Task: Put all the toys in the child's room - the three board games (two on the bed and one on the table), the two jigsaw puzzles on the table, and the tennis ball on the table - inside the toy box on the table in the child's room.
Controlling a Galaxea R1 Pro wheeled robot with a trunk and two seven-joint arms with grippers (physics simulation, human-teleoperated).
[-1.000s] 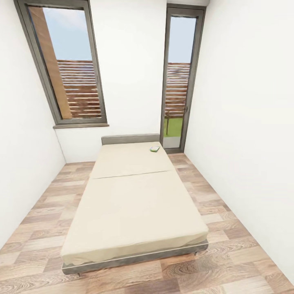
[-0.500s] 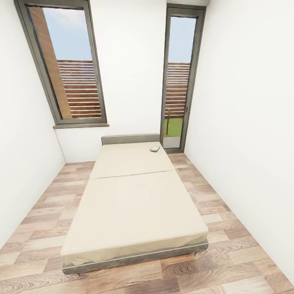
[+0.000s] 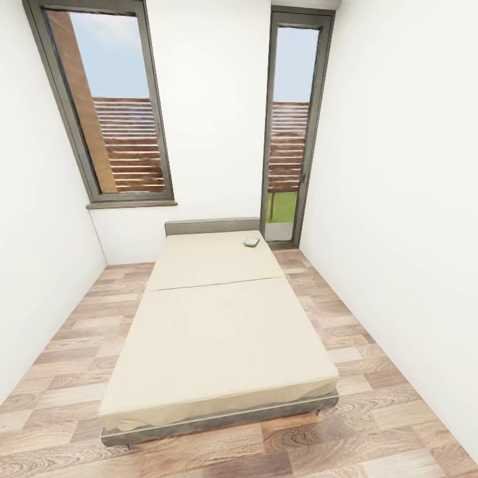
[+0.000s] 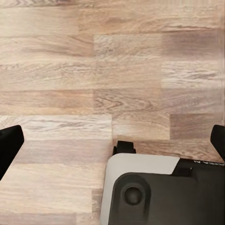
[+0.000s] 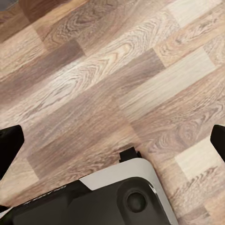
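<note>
Board game (image 3: 251,242), green-white, lay flat on the bed (image 3: 219,332) near the headboard (image 3: 212,226), toward the glass door (image 3: 292,133). Left gripper (image 4: 112,140) and right gripper (image 5: 112,140) hung over wood floor (image 5: 108,70), fingers wide apart, holding nothing.

Place: a home bedroom – pretty bare
Giveaway: wide low bed (image 3: 219,332) with headboard (image 3: 212,226)
Also: wood-plank floor (image 3: 378,425), tall window (image 3: 113,106), glass door (image 3: 292,133) – fence outside
</note>
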